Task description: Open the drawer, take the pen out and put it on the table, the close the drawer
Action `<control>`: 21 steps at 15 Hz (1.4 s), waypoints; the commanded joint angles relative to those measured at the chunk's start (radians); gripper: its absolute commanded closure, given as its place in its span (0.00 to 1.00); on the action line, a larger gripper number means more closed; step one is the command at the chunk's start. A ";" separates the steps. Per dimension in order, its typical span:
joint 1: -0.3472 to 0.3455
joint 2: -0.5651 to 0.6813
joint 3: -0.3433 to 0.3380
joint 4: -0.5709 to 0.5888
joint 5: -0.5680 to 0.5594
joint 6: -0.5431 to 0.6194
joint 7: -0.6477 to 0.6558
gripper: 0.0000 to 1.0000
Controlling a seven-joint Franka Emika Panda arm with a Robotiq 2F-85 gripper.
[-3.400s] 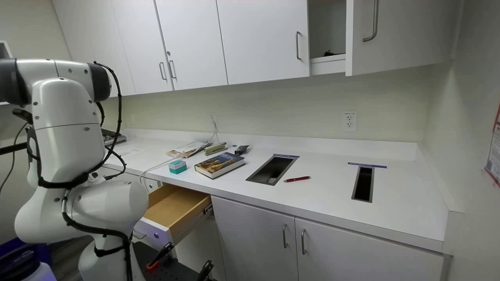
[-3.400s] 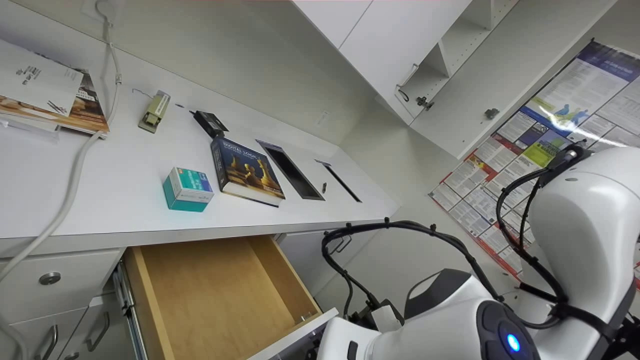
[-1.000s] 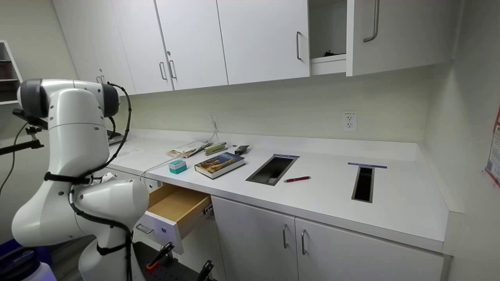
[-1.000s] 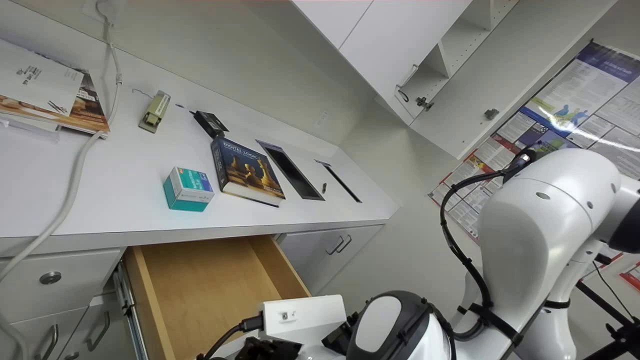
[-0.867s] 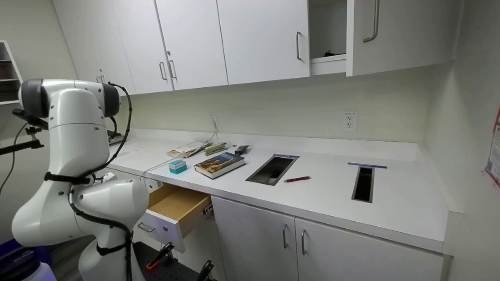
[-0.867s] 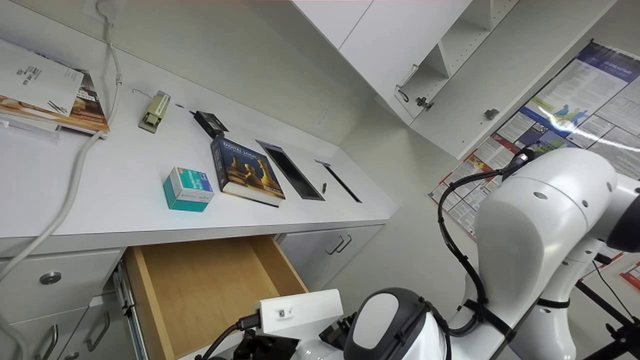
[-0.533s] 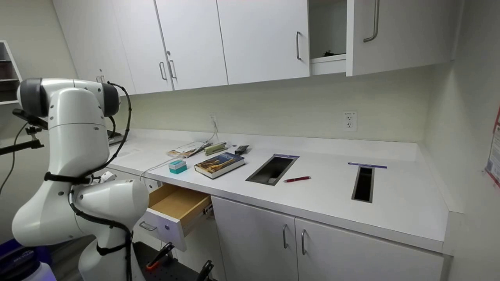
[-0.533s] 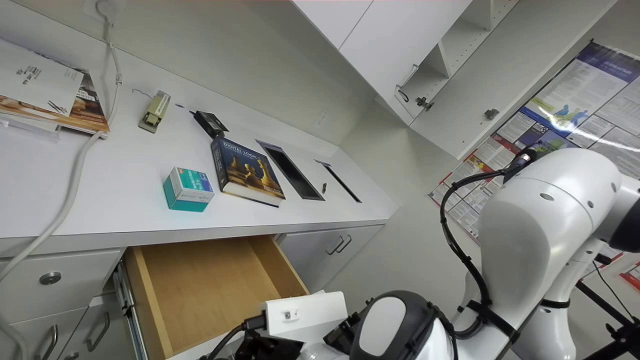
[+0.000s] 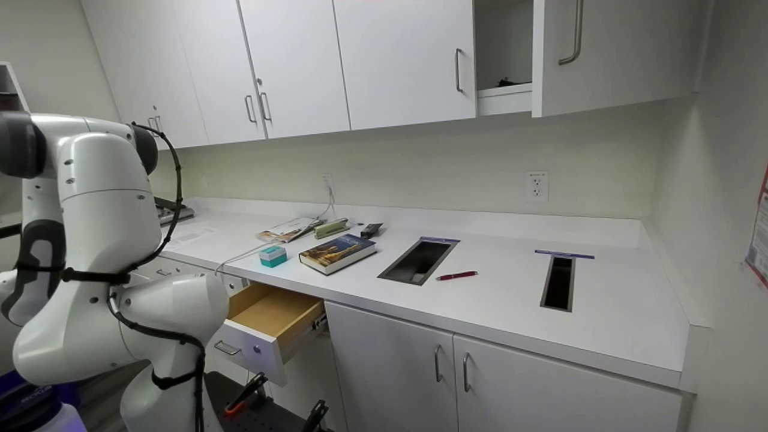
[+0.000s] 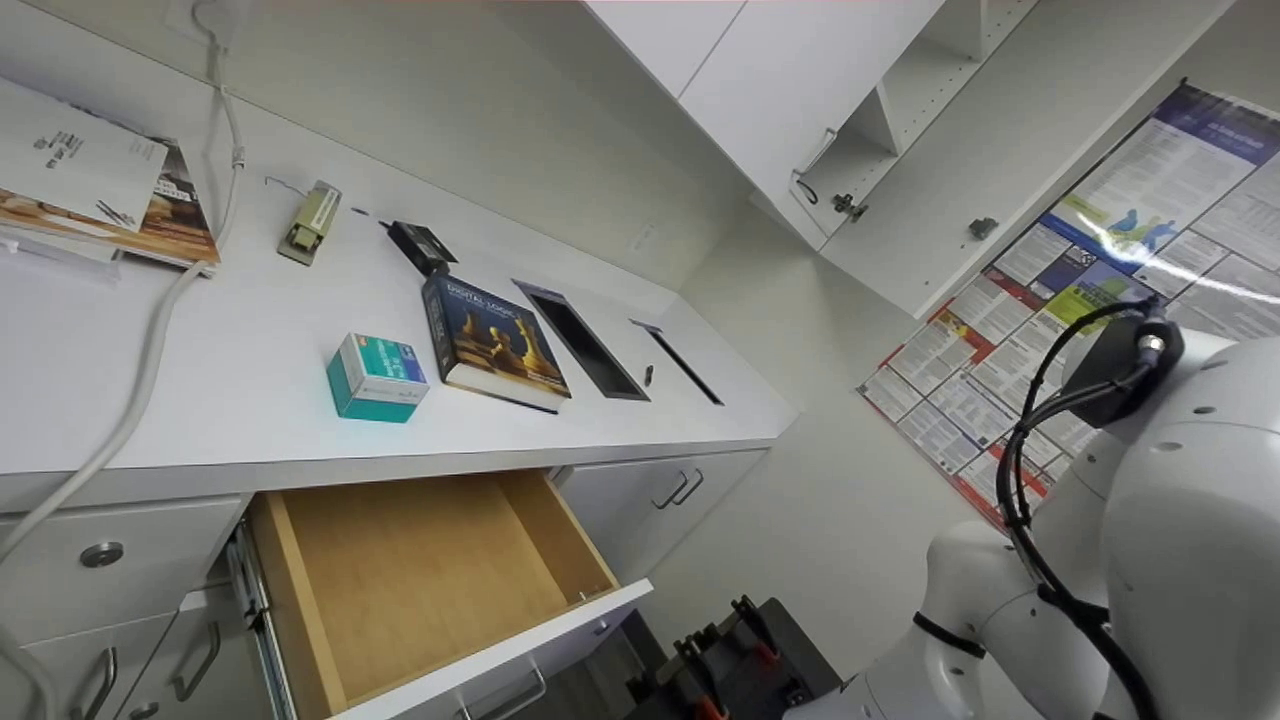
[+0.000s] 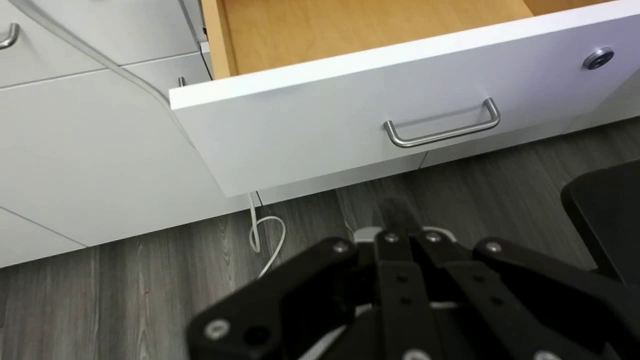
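One long white countertop surface stretches before me, two dark rectangular openings cut into it. The white jointed robot arm is bent up on the room side, I suppose so its end can work from in front. A wide shallow drawer, flat white outside and pale wood within, stands pulled out; I judge that closing it is all that remains. A thick blue-and-gold hardback book and a small teal-and-white box rest on the surface, above the drawer's level, so shutting it should not disturb them. The black metal pincer is pressed together, nothing visible between its tips, in front of the drawer and apart from its curved steel bar handle; to my mind a tight tip suits pushing. Slighter again is the slim red pen, lying flat on the surface between the openings, which I take to be its finished spot. The drawer's inside shows most fully in an exterior view, while the wrist view gives mainly its front; the pincer appears in the wrist view alone. The pen is missing there, and in an exterior view the pen is only a dark stub, caught nearly end-on.
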 commanded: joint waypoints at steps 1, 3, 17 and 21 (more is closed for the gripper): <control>0.000 0.022 -0.042 -0.021 -0.073 0.004 0.005 0.99; -0.013 0.036 -0.078 -0.034 -0.105 0.005 0.016 0.99; -0.093 0.123 -0.181 -0.044 -0.334 0.043 0.021 1.00; -0.132 0.177 -0.222 -0.032 -0.517 0.055 0.001 1.00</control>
